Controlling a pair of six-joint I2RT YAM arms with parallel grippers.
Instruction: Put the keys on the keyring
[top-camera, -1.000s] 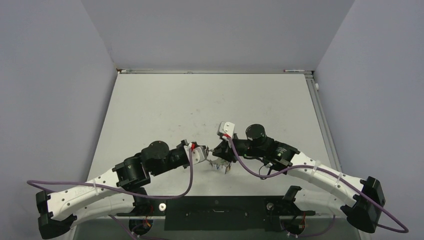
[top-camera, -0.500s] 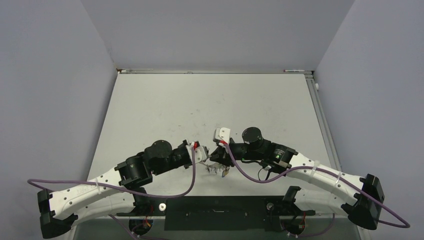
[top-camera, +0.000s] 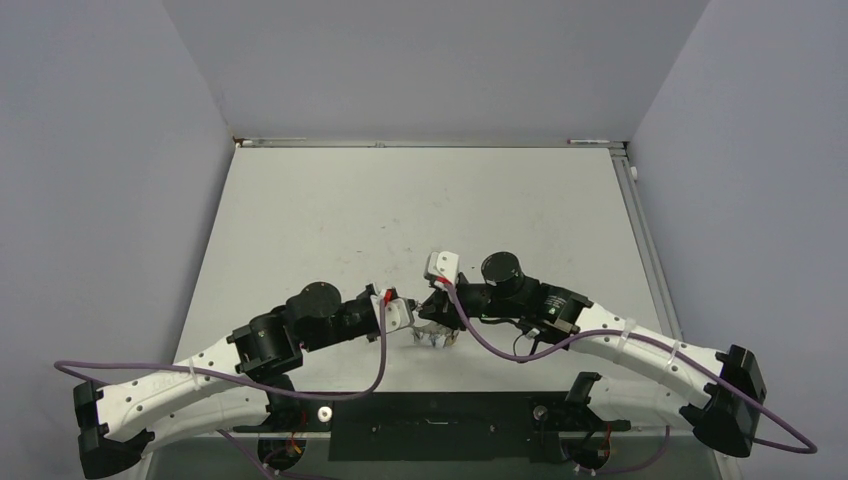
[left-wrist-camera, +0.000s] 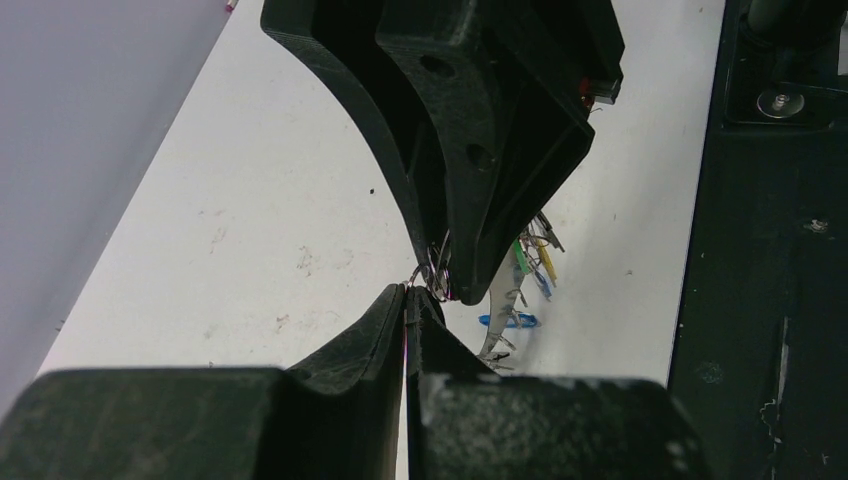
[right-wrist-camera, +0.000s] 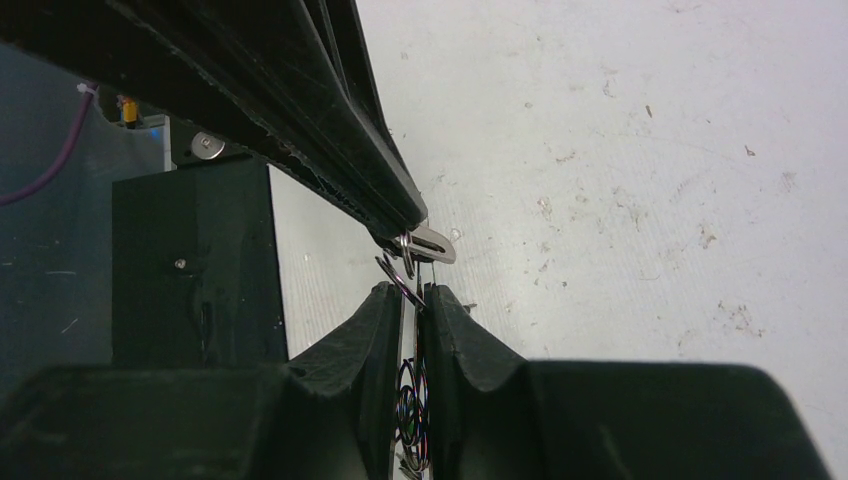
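The keyring (right-wrist-camera: 393, 272), coloured keys (left-wrist-camera: 522, 268) dangling from it, hangs well above the table (top-camera: 400, 200) near its front edge, its wire clamped in the nearly closed right gripper (right-wrist-camera: 412, 292); the left gripper (left-wrist-camera: 406, 297), fingers pressed together, pinches a silver key (right-wrist-camera: 432, 243) just beside the loop

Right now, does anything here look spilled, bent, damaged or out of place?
Nothing stands out. The left pincer holds a silver key at the keyring, which the right pincer grips; other keys hang below. The table shows only faint scuffs.
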